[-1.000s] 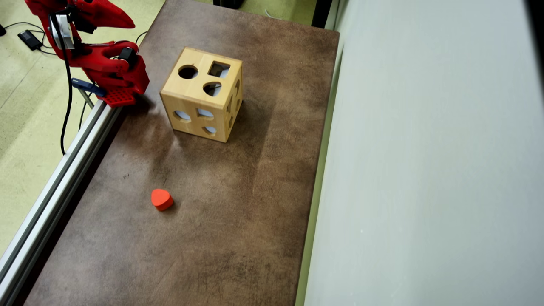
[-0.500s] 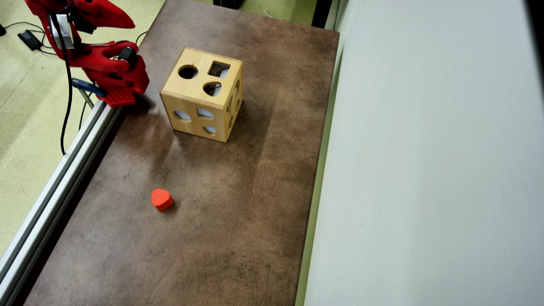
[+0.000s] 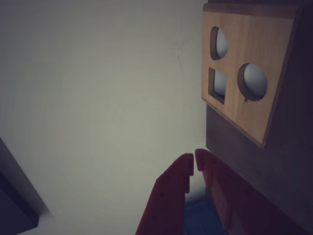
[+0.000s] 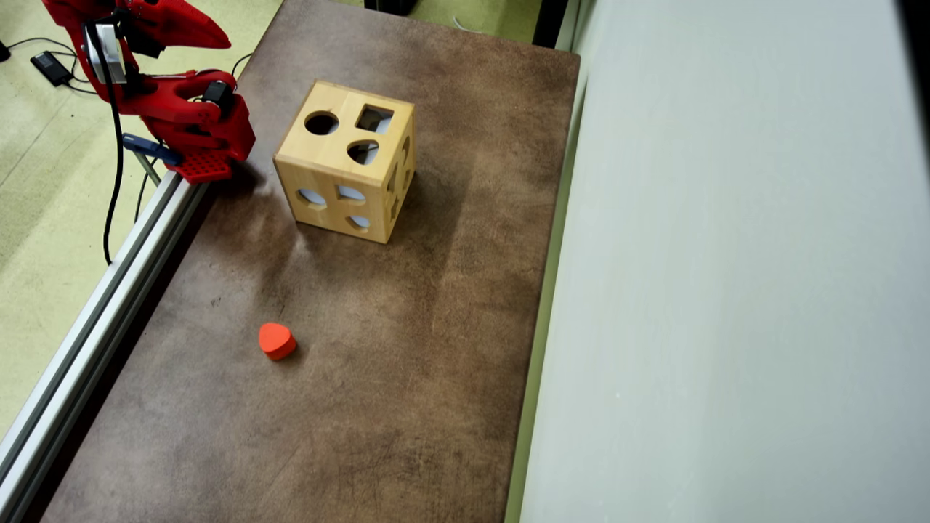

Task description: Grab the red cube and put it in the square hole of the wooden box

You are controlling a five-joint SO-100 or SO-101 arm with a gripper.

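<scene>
A red block (image 4: pixel 277 340) with rounded corners lies on the brown table (image 4: pixel 436 305), near the front left in the overhead view. It does not show in the wrist view. The wooden box (image 4: pixel 347 161) stands at the back, with a round, a square (image 4: pixel 374 118) and a rounded hole on top. The box (image 3: pixel 249 73) and its square hole (image 3: pixel 217 84) also show at the upper right of the wrist view. My red gripper (image 3: pixel 194 162) is shut and empty. In the overhead view it (image 4: pixel 218 40) sits folded at the far left corner, well away from the block.
An aluminium rail (image 4: pixel 109 290) runs along the table's left edge. A pale wall panel (image 4: pixel 726 290) borders the right side. Cables (image 4: pixel 112 181) hang off the arm's base on the left.
</scene>
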